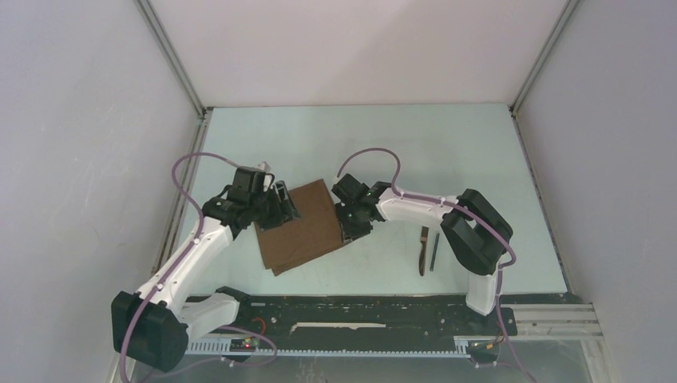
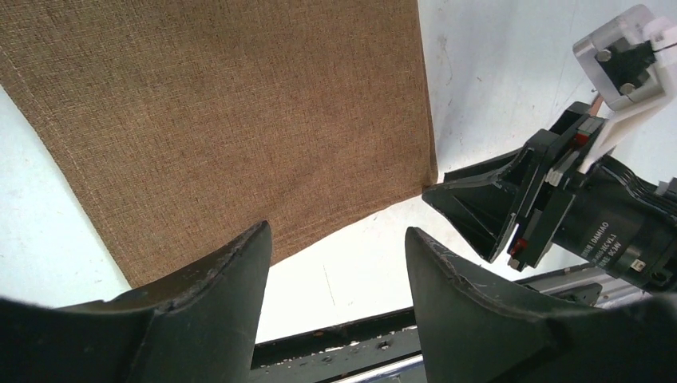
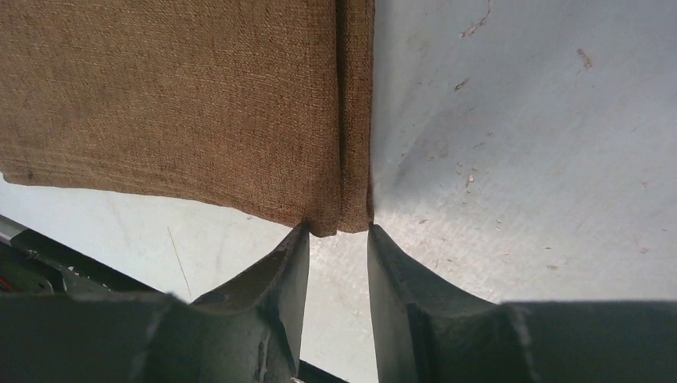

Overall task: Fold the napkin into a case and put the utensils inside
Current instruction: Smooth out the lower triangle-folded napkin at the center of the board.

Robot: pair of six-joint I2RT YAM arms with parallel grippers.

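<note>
Folded brown fabric napkin point(image 1: 302, 227) lies left of centre on the pale table point(image 1: 415, 144). Left gripper point(image 2: 335, 231) gapes empty high above the napkin. The right gripper point(image 3: 338, 235) straddles the doubled corner, likely to fold it over. Gripping? Can't tell. Two slender utensils point(image 1: 424, 250) lie front-right.

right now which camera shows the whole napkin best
Top external: the napkin shows nearly whole. Left wrist shows most of it, with its near edge; right wrist shows a broad stretch and the folded edge at the right claw.
</note>
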